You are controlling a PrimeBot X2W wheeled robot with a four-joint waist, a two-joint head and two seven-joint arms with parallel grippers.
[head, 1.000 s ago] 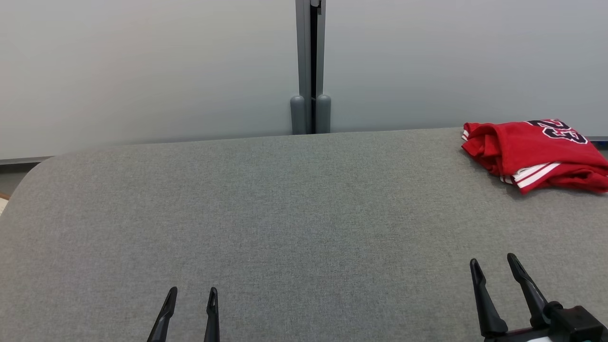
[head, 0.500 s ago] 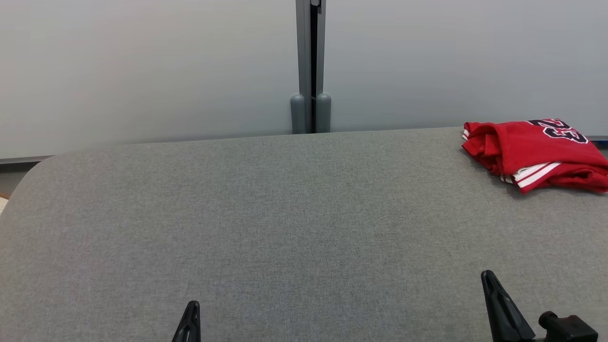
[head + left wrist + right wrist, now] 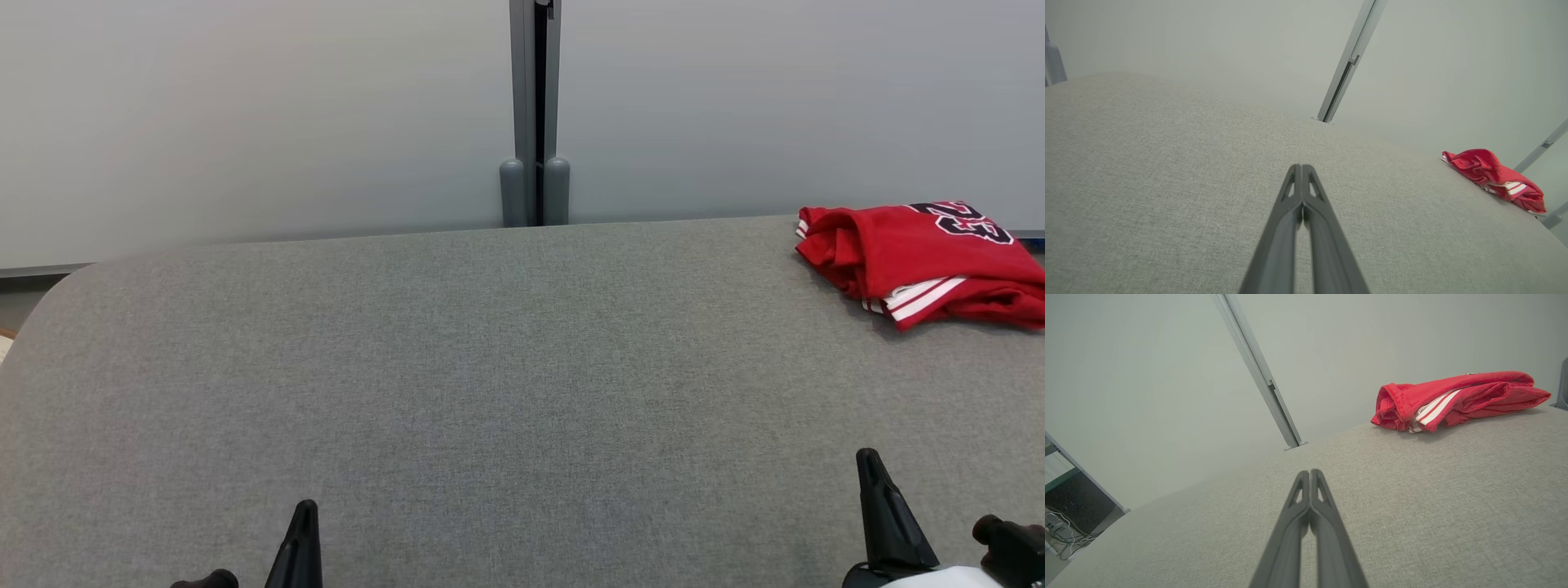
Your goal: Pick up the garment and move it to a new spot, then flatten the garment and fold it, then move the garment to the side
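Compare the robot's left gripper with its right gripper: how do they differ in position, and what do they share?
The left gripper sits at the head view's lower left, far from the red garment; the right gripper sits at the lower right, on the garment's side. The right gripper's tip reaches higher in that view than the left gripper's. Both are shut, empty and clear of the garment, over the grey table.

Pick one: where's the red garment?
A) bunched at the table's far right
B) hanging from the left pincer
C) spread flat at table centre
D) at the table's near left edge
A: the red garment lies bunched on the far right of the grey table.
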